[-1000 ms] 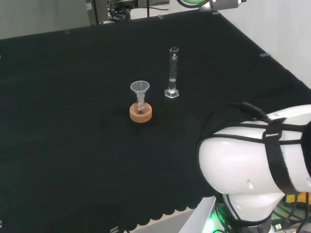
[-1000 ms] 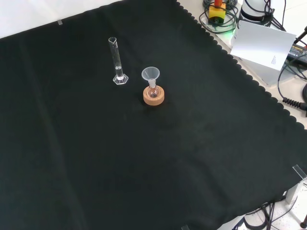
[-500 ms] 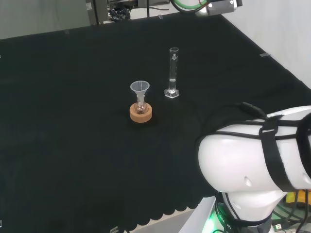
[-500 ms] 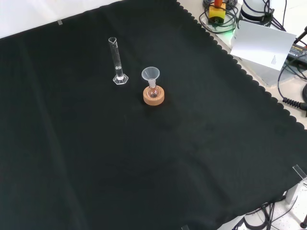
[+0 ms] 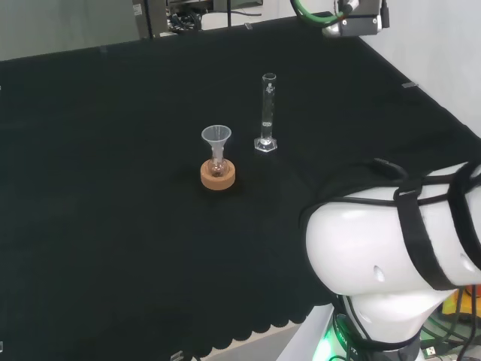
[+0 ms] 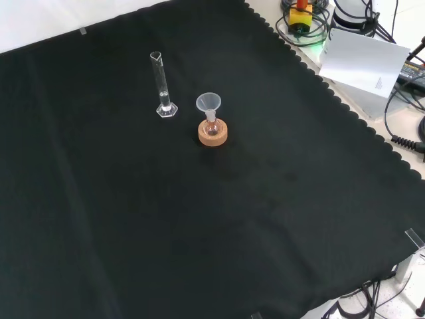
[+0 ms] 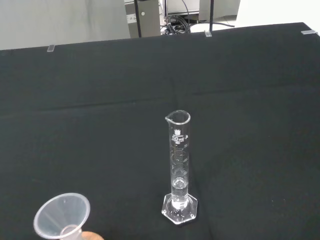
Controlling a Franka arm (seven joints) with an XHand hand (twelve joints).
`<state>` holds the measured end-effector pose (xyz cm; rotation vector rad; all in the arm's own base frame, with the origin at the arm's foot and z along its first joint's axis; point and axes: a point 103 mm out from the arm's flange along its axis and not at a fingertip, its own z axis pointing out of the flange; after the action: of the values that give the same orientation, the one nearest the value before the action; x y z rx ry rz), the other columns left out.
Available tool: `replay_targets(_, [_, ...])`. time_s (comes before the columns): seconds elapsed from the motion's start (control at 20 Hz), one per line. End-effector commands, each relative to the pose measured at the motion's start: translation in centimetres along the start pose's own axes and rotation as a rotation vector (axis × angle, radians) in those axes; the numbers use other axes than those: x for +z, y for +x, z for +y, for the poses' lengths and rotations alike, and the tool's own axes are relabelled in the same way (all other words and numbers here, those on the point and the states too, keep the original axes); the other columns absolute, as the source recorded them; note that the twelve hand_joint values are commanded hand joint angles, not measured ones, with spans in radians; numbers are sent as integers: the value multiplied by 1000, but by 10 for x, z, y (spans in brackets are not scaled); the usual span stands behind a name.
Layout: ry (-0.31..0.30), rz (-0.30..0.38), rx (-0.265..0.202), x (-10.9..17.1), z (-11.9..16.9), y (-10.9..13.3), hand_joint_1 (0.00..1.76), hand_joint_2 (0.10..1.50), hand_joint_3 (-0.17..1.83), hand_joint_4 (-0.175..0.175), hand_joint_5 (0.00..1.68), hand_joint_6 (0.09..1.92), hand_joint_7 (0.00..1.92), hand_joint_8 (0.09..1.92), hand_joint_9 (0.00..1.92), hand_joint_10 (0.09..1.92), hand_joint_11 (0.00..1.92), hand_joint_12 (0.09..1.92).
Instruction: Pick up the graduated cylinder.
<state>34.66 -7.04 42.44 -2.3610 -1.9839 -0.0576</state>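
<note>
A: On the black cloth (image 6: 279, 219) of the bench, what differs from a second ago?

B: Nothing among the ware. The cylinder (image 5: 266, 113) stands upright on its hexagonal foot exactly where it was. In the head view it is at about two o'clock from the cork stand (image 5: 218, 175), near it but apart; in the front view the cylinder (image 6: 161, 85) is at about ten o'clock from the stand (image 6: 212, 132).

A: So what has changed?

B: The arm. In the head view its big white link (image 5: 391, 256) at the right has turned a little, the black straps on it slanting differently, and the camera mount (image 5: 353, 19) at the top edge has slid a little to the right, still at about one o'clock of the cylinder.

A: And the fingers?

B: I cannot tell whether they are spread or curled. The wrist view looks straight at the cylinder (image 7: 179, 170), with the funnel (image 7: 62, 216) beside it at about eight o'clock.

A: What does that mean for the task?

B: I judge the approach is only starting. The cylinder is untouched and the wrist is aimed at it, so reach and grasp both remain. The funnel (image 5: 216, 143) on its flask stands close, so coming in from the far side of the cylinder looks safer.
</note>
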Motion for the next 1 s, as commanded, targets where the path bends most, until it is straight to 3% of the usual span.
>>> replay_targets(0.05, [-4, 51, -6, 44, 38, -29, 138, 1337, 55, -51, 315, 87, 67, 527, 511, 87, 26, 1390])
replay_targets(0.25, [12, 100, -9, 66, 73, -43, 157, 1333, 54, -56, 330, 87, 70, 558, 505, 96, 33, 1389])
replay_targets(0.45, [21, 177, -14, 90, 100, -55, 191, 1317, 56, -58, 342, 87, 57, 602, 331, 513, 33, 1395])
replay_targets(0.55, [27, 193, -20, 104, 108, -59, 218, 1305, 53, -58, 344, 87, 56, 610, 287, 619, 34, 1397])
replay_targets(1.0, [55, 240, -51, 157, 125, -63, 367, 1217, 16, -58, 345, 87, 82, 632, 293, 691, 39, 1401])
